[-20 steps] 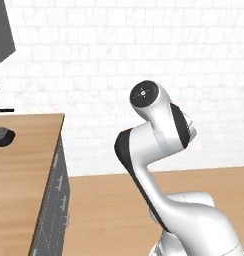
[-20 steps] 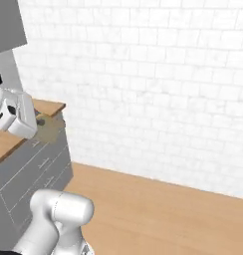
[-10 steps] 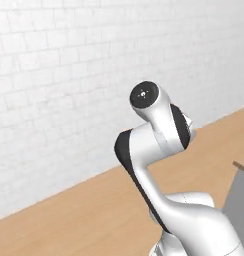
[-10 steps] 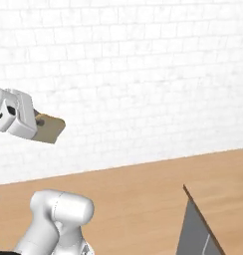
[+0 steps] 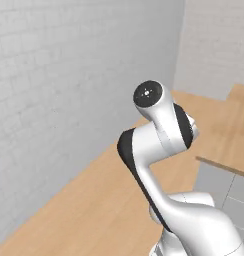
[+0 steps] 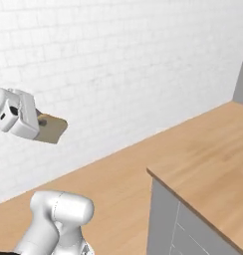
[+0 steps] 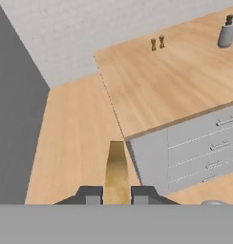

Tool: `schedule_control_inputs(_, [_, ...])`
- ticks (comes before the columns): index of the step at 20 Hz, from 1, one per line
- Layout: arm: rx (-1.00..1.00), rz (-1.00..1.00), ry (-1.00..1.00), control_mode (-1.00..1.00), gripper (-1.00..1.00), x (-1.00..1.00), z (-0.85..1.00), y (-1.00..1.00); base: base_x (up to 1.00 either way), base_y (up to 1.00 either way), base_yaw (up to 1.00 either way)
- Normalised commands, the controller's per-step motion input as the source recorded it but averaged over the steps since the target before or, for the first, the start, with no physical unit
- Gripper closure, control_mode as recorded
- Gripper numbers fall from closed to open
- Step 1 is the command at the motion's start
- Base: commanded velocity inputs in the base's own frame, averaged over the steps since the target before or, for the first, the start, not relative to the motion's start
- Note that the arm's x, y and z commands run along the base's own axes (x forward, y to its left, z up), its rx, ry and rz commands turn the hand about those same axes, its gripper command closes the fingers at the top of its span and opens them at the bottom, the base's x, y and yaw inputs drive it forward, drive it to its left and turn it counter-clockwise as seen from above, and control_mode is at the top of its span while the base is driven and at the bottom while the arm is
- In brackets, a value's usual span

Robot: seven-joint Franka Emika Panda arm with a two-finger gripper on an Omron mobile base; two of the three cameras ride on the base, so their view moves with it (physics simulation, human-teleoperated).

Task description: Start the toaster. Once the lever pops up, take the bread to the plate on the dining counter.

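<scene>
My gripper (image 7: 116, 194) is shut on the bread (image 7: 116, 171), a thin pale tan slice seen edge-on between the two dark fingertips (image 7: 92, 194). From the right base view the gripper (image 6: 43, 124) hangs high at the left, the bread (image 6: 53, 128) sticking out of it to the right. The dining counter (image 7: 161, 81), light wood on a grey base, lies ahead and to the right of the bread; its corner (image 6: 208, 159) also fills the lower right there, and its edge (image 5: 226, 165) shows at the right. The toaster and the plate are out of view.
A grey soap dispenser (image 7: 226, 31) and two small brown shakers (image 7: 157, 43) stand at the counter's far side. Grey drawers with handles (image 7: 204, 147) face me. A white brick wall (image 6: 118, 74) and a grey wall (image 7: 13, 119) border the wood floor (image 7: 75, 138).
Both base views have swung round: the wall worktop at the left has left the picture and the dining counter has come in at the right. The bread stays in the shut gripper.
</scene>
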Motion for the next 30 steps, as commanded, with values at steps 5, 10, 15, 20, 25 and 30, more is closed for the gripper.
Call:
schedule_control_inputs(5, [0.0,0.0,0.0,1.0,1.0,0.0,0.0,0.0,0.7,0.89,-0.53])
schedule_control_inputs(10, [0.0,0.0,0.0,1.0,1.0,0.0,0.0,0.0,0.87,0.53,-0.56])
schedule_control_inputs(15, [0.0,0.0,0.0,1.0,1.0,0.0,0.0,0.0,0.91,0.42,-0.57])
schedule_control_inputs(20, [0.0,0.0,0.0,1.0,1.0,0.0,0.0,0.0,0.86,0.27,-0.56])
schedule_control_inputs(25, [0.0,0.0,0.0,1.0,1.0,0.0,0.0,0.0,0.84,0.16,-0.53])
schedule_control_inputs(30, [0.0,0.0,0.0,1.0,1.0,0.0,0.0,0.0,0.84,0.11,-0.51])
